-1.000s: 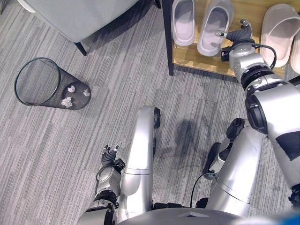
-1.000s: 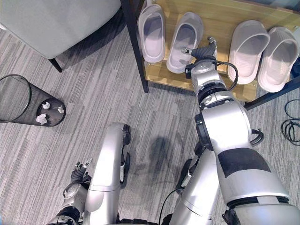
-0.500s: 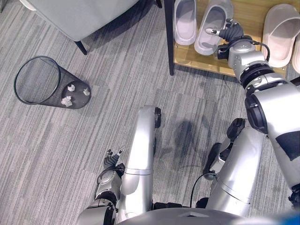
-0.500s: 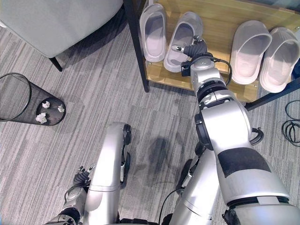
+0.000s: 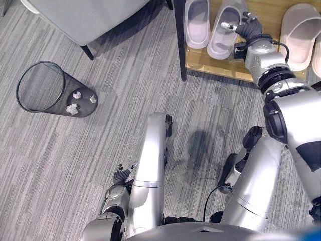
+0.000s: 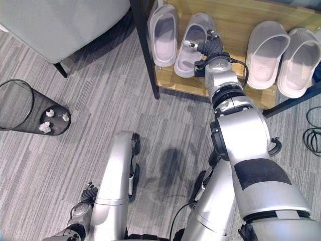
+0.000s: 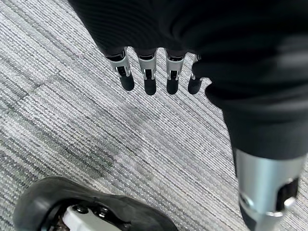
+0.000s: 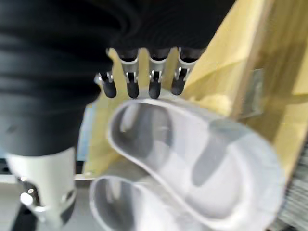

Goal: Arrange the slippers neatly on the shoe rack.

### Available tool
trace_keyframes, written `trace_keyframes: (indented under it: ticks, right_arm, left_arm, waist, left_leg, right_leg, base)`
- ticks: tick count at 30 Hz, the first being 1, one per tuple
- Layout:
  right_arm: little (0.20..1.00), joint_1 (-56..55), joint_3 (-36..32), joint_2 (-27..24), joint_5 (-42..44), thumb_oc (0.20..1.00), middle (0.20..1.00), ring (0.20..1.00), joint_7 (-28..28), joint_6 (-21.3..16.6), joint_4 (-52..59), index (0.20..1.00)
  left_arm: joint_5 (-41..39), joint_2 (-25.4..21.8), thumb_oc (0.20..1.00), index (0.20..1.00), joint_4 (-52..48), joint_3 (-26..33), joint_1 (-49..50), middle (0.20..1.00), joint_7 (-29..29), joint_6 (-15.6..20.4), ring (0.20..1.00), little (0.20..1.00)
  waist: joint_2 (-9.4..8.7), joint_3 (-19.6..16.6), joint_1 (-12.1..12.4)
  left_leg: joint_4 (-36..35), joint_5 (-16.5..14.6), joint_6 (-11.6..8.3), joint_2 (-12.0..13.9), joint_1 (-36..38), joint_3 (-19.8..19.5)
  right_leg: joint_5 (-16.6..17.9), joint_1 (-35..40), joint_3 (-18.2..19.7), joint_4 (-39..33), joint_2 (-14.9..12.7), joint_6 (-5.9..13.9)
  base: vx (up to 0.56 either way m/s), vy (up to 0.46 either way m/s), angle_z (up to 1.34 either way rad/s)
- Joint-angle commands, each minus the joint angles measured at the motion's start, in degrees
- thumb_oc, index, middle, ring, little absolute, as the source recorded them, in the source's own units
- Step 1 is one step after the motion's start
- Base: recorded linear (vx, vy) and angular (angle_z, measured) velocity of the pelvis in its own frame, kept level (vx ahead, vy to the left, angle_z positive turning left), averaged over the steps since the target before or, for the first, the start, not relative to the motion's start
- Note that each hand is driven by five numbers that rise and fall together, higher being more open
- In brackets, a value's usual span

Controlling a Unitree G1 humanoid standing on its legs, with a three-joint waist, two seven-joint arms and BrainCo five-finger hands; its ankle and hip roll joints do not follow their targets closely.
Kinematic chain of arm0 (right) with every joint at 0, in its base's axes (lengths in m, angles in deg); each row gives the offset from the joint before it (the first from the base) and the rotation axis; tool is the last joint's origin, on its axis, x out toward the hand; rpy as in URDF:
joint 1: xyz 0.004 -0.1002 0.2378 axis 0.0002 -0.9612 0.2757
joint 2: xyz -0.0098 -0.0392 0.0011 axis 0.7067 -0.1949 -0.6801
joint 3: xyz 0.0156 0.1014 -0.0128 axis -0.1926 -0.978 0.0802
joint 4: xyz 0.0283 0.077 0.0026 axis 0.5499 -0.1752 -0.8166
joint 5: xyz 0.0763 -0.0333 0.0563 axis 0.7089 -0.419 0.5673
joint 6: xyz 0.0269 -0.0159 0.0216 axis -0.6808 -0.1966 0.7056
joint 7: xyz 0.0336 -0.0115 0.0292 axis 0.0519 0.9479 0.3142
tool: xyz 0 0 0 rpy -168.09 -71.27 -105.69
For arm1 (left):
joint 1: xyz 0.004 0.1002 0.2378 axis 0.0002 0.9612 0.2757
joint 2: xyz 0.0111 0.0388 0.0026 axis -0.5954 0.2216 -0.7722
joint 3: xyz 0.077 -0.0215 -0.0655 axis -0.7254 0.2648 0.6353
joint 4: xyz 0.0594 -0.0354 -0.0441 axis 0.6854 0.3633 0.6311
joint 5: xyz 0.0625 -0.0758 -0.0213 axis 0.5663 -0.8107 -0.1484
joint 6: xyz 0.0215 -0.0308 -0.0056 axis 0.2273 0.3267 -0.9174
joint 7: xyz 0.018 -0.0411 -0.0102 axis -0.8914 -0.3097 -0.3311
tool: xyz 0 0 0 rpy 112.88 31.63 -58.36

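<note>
as the right hand (image 6: 206,47) is laid open-fingered on it, the slipper (image 6: 193,44) is judged light, soft, best pushed at its rim.

The shoe rack (image 6: 173,83) runs off the top edge, so the toes of the pale grey slippers (image 6: 164,30) and the pink slippers (image 6: 266,47) on its right are cut off. The right hand (image 6: 206,47) covers part of the second grey slipper (image 5: 220,35), and whether it touches it I cannot tell. In the right wrist view that slipper is blurred.
</note>
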Motion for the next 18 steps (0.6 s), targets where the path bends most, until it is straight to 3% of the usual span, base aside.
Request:
trace_keyframes:
  ticks: [1,3,12,18]
  right_arm:
    - [1.0,4.7,1.0,0.3,-0.6,1.0,1.0,1.0,2.8,-7.5,6.2,1.0]
    - [1.0,2.0,0.8,0.0,-1.0,1.0,1.0,1.0,5.2,-11.4,14.1,1.0]
    - [1.0,-24.8,2.8,-4.4,-3.2,1.0,1.0,1.0,-2.5,-7.2,59.4,1.0]
    - [1.0,-51.5,-9.5,-6.7,-7.2,1.0,1.0,1.0,1.8,-6.9,79.7,1.0]
  left_arm:
    - [0.9,-0.3,1.0,1.0,-1.0,-3.2,-1.3,1.0,1.0,1.3,1.0,1.0]
    - [1.8,-0.4,1.0,1.0,0.4,-3.7,-2.2,1.0,1.2,1.1,1.0,1.0]
    - [-4.3,0.0,1.0,1.0,-0.3,0.4,-5.3,1.0,1.9,1.0,1.0,1.0]
    - [-3.1,-0.2,1.0,1.0,-9.2,1.4,-3.4,1.0,5.5,1.7,1.0,1.0]
  waist:
    - [0.53,1.8,1.9]
    - [0.55,1.4,0.6]
    - [0.1,1.4,-4.0]
    - [0.43,-0.2,-5.3]
  left_leg:
    - [6.3,0.5,3.89,-0.4,-2.9,-2.2]
    - [6.0,0.9,3.54,-0.2,-2.9,-2.3]
    - [5.1,1.3,3.39,0.3,-2.9,-3.0]
    - [4.6,1.3,3.34,0.5,-2.9,-2.5]
  right_leg:
    - [5.1,6.2,5.8,1.8,-0.3,-0.5]
    - [5.1,6.2,5.6,1.4,-0.1,-0.48]
    - [5.4,6.2,4.7,0.2,0.9,-0.45]
    - [5.7,6.2,4.0,-0.9,1.8,0.08]
  base:
    - [0.0,-0.008,-0.05]
    - [0.0,-0.005,-0.02]
    - [-0.05,0.005,-0.13]
    - [-0.04,0.03,-0.13]
